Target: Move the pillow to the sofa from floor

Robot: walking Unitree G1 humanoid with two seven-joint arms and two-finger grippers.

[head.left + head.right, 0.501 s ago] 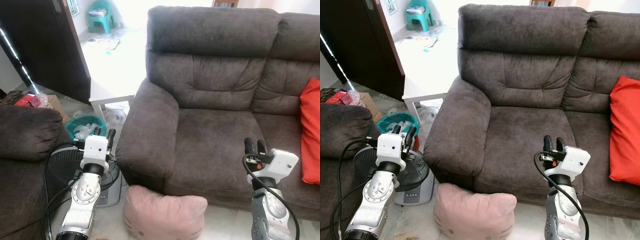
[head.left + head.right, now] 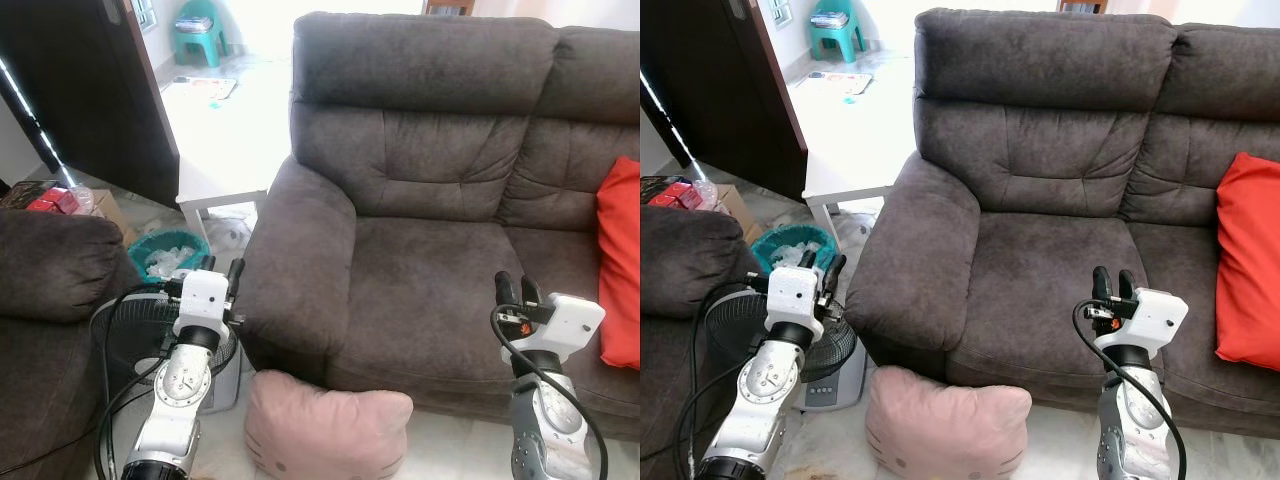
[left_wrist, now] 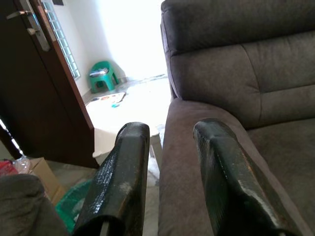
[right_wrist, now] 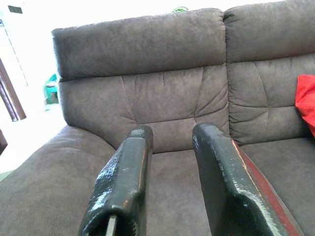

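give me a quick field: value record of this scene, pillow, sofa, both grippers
pillow: pink pillow on the floor, against the sofa's front
sofa: dark grey sofa, seat bare, red cushion at its right end
left gripper: open, raised beside the sofa's armrest, holding nothing
right gripper: open, raised before the seat, holding nothing
beside sofa: fan, green basket

the sofa (image 2: 430, 200) is dark grey-brown suede-like fabric. at its front foot lies a pale pink pillow (image 2: 325, 428) with faint cat-face marks. on the sofa's right seat rests a plain orange-red cushion (image 2: 620, 265). left of the sofa's arm: a teal basket (image 2: 165, 252), a black fan (image 2: 130, 335) and a white table (image 2: 225, 165).
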